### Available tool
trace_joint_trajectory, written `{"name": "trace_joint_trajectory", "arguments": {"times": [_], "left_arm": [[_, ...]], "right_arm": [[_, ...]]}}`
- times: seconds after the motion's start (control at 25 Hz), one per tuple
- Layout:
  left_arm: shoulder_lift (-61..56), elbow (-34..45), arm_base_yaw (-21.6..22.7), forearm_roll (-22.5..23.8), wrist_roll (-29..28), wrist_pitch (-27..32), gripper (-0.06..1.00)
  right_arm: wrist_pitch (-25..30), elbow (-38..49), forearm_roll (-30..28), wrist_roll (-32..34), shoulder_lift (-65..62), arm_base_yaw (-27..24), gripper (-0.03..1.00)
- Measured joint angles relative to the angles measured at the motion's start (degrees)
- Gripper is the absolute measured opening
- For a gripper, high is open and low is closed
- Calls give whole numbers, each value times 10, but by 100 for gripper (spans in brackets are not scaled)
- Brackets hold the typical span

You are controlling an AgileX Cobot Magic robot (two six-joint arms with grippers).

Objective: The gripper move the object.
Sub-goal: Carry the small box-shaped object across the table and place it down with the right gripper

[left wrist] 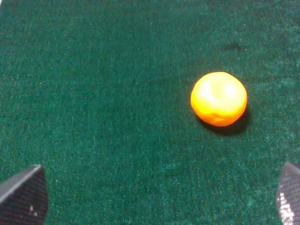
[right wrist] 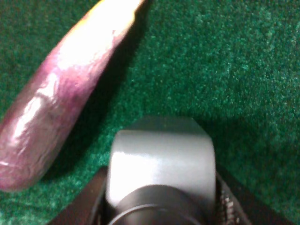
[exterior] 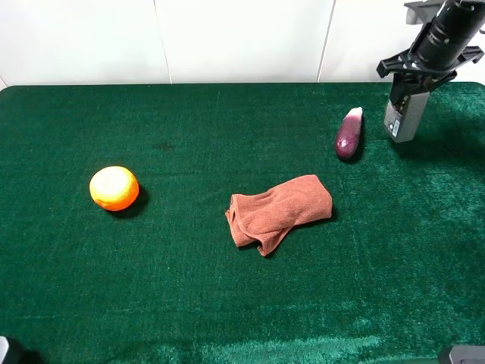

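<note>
Small grey rectangular pump bottle (exterior: 404, 115) near far right corner of green felt worktop (exterior: 189, 288). Glossy purple eggplant (exterior: 348, 135) just beside it, toward centre. Black right gripper (exterior: 415, 82) pinching bottle at pump top, jaws snug on both sides. Cannot tell if base is clear of worktop. Black left gripper (left wrist: 154, 199) spread wide, holding nothing, round orange fruit (left wrist: 218, 98) ahead of it.

Advice: lift straight up before travelling, keep bottle upright, pass wide of eggplant and of crumpled rust-brown cloth (exterior: 279, 212) mid-worktop.

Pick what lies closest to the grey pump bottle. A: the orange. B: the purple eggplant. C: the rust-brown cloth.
B: in the high view the eggplant lies right beside the pump bottle, with nothing between them.
</note>
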Motion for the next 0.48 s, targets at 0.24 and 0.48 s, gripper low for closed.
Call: {"name": "trace_joint_trajectory", "arguments": {"times": [0.24, 0.48], "left_arm": [[0, 0, 0, 0, 0, 0, 99], [0, 0, 0, 0, 0, 0, 99]], "right_arm": [[-51, 40, 1, 0, 0, 0, 32], [-59, 43, 1, 0, 0, 0, 32]]}}
